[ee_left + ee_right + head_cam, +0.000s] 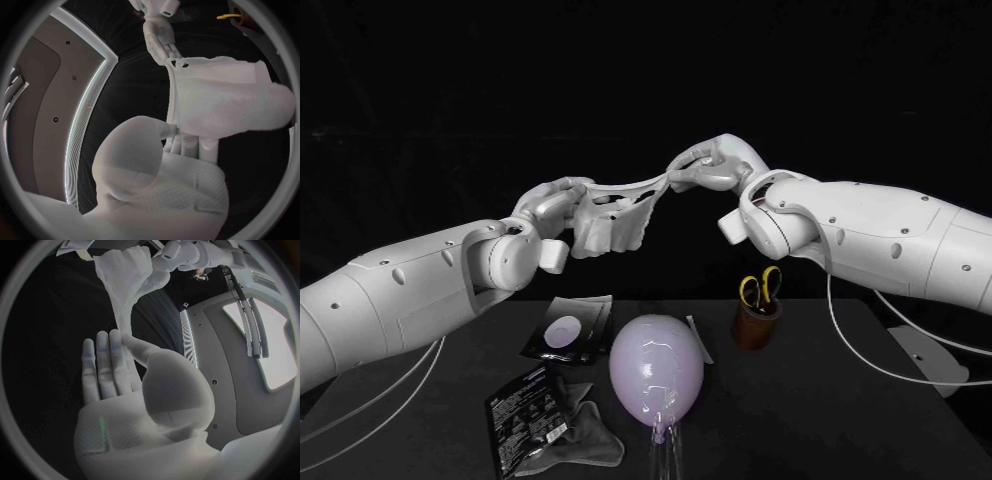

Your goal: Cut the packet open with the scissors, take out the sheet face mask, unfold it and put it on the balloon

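Observation:
The white sheet face mask hangs stretched in the air between both hands, high above the table. My left hand pinches its left edge and my right hand pinches its right end. In the left wrist view the mask drapes over my fingers, with the right hand at its far edge. In the right wrist view the mask runs from my thumb and fingers up to the left hand. The pale lilac balloon lies on the table below. Yellow-handled scissors stand in a brown cup.
A cut black packet lies at the table's front left with a crumpled grey cloth beside it. Another dark packet piece lies left of the balloon. White cables hang from both arms near the table's sides.

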{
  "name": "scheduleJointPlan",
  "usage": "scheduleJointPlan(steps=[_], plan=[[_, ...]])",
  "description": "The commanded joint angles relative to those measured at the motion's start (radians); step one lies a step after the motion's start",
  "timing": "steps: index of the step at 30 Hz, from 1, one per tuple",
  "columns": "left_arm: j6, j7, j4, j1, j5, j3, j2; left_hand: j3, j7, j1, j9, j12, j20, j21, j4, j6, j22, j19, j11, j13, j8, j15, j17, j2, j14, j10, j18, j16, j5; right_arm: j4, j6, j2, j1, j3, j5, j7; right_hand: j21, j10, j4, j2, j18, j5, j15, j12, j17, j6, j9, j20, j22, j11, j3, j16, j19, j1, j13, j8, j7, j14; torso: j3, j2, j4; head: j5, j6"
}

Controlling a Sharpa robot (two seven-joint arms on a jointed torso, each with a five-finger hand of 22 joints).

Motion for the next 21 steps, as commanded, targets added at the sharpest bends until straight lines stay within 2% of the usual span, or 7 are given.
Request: scheduleJointPlan(steps=[1, 8, 12, 15, 16, 18, 21], plan=[[0.002, -0.063, 0.007, 0.001, -0.019, 0.001, -0.002, 0.000, 0.043, -0.003, 0.036, 0.009, -0.009, 0.066, -0.007, 0.009, 0.071, 0.048, -0.005, 0.005, -0.004, -0.006, 0.010, -0.010, -0.005, 0.022, -0.019, 0.029, -0.001, 0.004, 0.033, -0.001, -0.010, -0.001, -0.001, -0.007, 0.005, -0.003, 0.003, 0.001, 0.020, 0.003, 0.002, -0.005, 0.002, 0.006, 0.001, 0.002, 0.002, -0.005, 0.005, -0.005, -0.008, 0.010, 0.002, 0.003, 0.002, 0.008, 0.0005, 0.000, -0.0006, 0.005, 0.000], [0.008, -0.087, 0.011, 0.001, 0.005, 0.002, -0.005, 0.015, 0.051, -0.010, 0.001, -0.001, -0.009, 0.129, -0.008, 0.012, 0.136, 0.038, 0.003, 0.005, -0.036, 0.002, 0.020, -0.009, -0.023, 0.011, -0.031, 0.067, 0.000, 0.013, 0.039, -0.004, -0.028, -0.005, -0.002, -0.010, 0.006, -0.003, 0.003, 0.002, 0.019, 0.003, 0.003, -0.006, 0.002, 0.006, 0.001, 0.002, 0.002, -0.005, 0.005, -0.005, -0.008, 0.009, 0.002, 0.002, 0.002, 0.008, 0.0007, -0.001, -0.0020, 0.007, -0.001], [0.037, -0.127, 0.017, 0.001, 0.020, 0.001, -0.009, 0.010, 0.060, -0.017, -0.017, -0.012, -0.006, 0.155, -0.018, 0.008, 0.167, 0.029, 0.014, 0.003, -0.053, 0.009, 0.023, -0.033, -0.032, -0.009, -0.037, 0.083, 0.000, 0.014, 0.042, -0.004, -0.036, -0.006, -0.001, -0.011, 0.006, -0.003, 0.003, 0.002, 0.019, 0.003, 0.003, -0.006, 0.002, 0.006, 0.001, 0.002, 0.002, -0.005, 0.005, -0.005, -0.008, 0.009, 0.002, 0.002, 0.002, 0.008, 0.0006, -0.001, -0.0013, 0.005, -0.002], [0.085, -0.172, 0.021, 0.001, 0.032, 0.001, -0.011, -0.004, 0.069, -0.030, -0.032, -0.018, -0.004, 0.158, -0.009, -0.006, 0.168, 0.021, 0.021, 0.002, -0.073, 0.015, 0.024, -0.046, -0.039, -0.018, -0.039, 0.090, 0.000, 0.015, 0.041, -0.003, -0.041, -0.007, 0.001, -0.011, 0.006, -0.003, 0.004, 0.002, 0.019, 0.003, 0.003, -0.006, 0.002, 0.006, 0.001, 0.002, 0.003, -0.005, 0.004, -0.006, -0.009, 0.009, 0.002, 0.002, 0.002, 0.008, 0.0006, 0.000, -0.0021, 0.006, -0.002], [0.103, -0.190, 0.023, 0.001, 0.034, 0.001, -0.012, -0.008, 0.071, -0.034, -0.041, -0.019, -0.003, 0.161, -0.003, -0.014, 0.172, 0.018, 0.023, 0.002, -0.085, 0.017, 0.025, -0.047, -0.041, -0.020, -0.040, 0.093, 0.000, 0.015, 0.040, -0.003, -0.043, -0.007, 0.002, -0.011, 0.006, -0.003, 0.004, 0.002, 0.019, 0.003, 0.003, -0.006, 0.002, 0.006, 0.001, 0.002, 0.003, -0.005, 0.004, -0.006, -0.009, 0.009, 0.002, 0.002, 0.002, 0.008, 0.0006, 0.000, -0.0020, 0.007, -0.002], [0.163, -0.245, 0.028, 0.001, 0.039, 0.001, -0.015, -0.019, 0.081, -0.052, -0.083, -0.026, 0.000, 0.152, 0.017, -0.078, 0.159, 0.003, 0.030, 0.000, -0.154, 0.022, 0.026, -0.060, -0.049, -0.032, -0.040, 0.099, -0.002, 0.017, 0.036, -0.003, -0.047, -0.008, 0.009, -0.010, 0.006, -0.003, 0.004, 0.002, 0.019, 0.003, 0.003, -0.006, 0.002, 0.006, 0.001, 0.002, 0.003, -0.005, 0.004, -0.006, -0.009, 0.009, 0.002, 0.002, 0.002, 0.008, 0.0006, 0.000, -0.0024, 0.007, -0.003], [0.215, -0.296, 0.032, 0.001, 0.042, 0.001, -0.019, -0.042, 0.089, -0.074, -0.119, -0.030, 0.003, 0.144, 0.037, -0.113, 0.146, -0.011, 0.033, -0.002, -0.203, 0.025, 0.026, -0.062, -0.056, -0.040, -0.040, 0.104, -0.001, 0.017, 0.032, -0.002, -0.050, -0.008, 0.017, -0.009, 0.006, -0.003, 0.004, 0.002, 0.019, 0.003, 0.003, -0.006, 0.002, 0.006, 0.001, 0.002, 0.003, -0.005, 0.004, -0.006, -0.009, 0.009, 0.002, 0.002, 0.002, 0.008, 0.0005, 0.000, -0.0017, 0.007, -0.004]])
